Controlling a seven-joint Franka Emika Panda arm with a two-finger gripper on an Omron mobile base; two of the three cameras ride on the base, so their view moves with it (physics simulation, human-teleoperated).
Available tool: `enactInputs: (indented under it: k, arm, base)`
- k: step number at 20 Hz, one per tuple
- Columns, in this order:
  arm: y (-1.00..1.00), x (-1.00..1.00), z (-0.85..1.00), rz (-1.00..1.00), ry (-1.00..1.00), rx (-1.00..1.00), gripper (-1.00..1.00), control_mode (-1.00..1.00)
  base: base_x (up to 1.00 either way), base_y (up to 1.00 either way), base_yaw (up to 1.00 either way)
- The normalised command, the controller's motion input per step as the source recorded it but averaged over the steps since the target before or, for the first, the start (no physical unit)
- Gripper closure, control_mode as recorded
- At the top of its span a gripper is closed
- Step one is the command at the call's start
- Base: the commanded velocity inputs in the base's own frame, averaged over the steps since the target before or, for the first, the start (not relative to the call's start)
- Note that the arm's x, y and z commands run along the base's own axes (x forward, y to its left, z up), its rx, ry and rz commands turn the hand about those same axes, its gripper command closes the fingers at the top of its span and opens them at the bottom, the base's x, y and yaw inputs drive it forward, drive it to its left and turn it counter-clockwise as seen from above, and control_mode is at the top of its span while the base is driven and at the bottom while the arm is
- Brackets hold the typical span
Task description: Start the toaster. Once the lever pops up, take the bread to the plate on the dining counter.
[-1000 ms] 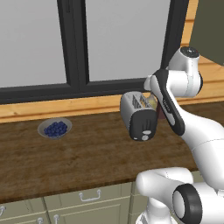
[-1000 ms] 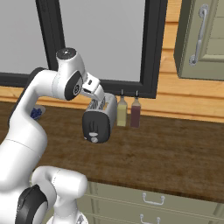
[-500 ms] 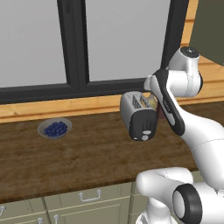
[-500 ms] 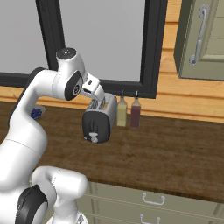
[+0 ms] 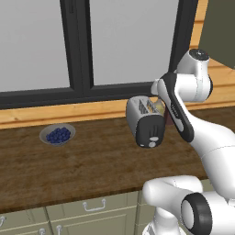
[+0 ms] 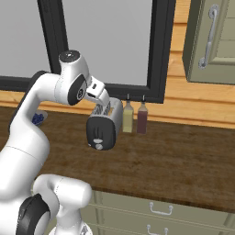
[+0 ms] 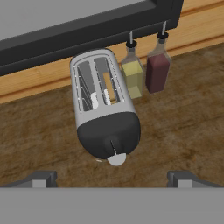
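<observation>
The long dark brown wood worktop (image 5: pixel 92 160) runs under a large black-framed window (image 6: pixel 158 50), with pale grey-green drawer fronts (image 6: pixel 160 209) below its front edge and a light wood sill strip behind. A grey-green wall cabinet with a metal handle (image 6: pixel 209 39) hangs at the upper right in the right base view.

The small boxy brushed-steel two-slot toaster (image 7: pixel 103 107) stands on the worktop near the window, its dark end panel facing the robot. The golden-tan slice of bread (image 7: pixel 109 87) sits down in one slot. On the dark panel the small pale lever (image 7: pixel 116 158) shows at the lower end of its vertical slot.

Just beside the toaster stand a pale yellow bottle (image 7: pixel 133 72) and a dark red bottle (image 7: pixel 157 65), close together against the sill. A small grey bowl of blueberries (image 5: pixel 58 135) lies well apart on the worktop.

The two-finger gripper (image 7: pixel 111 179) hovers above the toaster's dark end, fingers spread wide, holding nothing and touching nothing; the lever lies beyond its tips.
</observation>
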Motion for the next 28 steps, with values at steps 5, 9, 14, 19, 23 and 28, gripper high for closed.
enactInputs:
  k: [5, 9, 14, 19, 23, 28]
  arm:
    - [0.0, 0.0, 0.0, 0.0, 0.0, 0.0, -1.0, -1.0]
    - [0.0, 0.0, 0.0, 0.0, 0.0, 0.0, -1.0, -1.0]
    - [0.0, 0.0, 0.0, 0.0, 0.0, 0.0, -1.0, -1.0]
    - [0.0, 0.0, 0.0, 0.0, 0.0, 0.0, -1.0, -1.0]
    - [0.0, 0.0, 0.0, 0.0, 0.0, 0.0, -1.0, -1.0]
    - [0.0, 0.0, 0.0, 0.0, 0.0, 0.0, -1.0, -1.0]
  base:
    - [0.0, 0.0, 0.0]
    - [0.0, 0.0, 0.0]
    - [0.0, 0.0, 0.0]
    - [0.0, 0.0, 0.0]
    - [0.0, 0.0, 0.0]
    - [0.0, 0.0, 0.0]
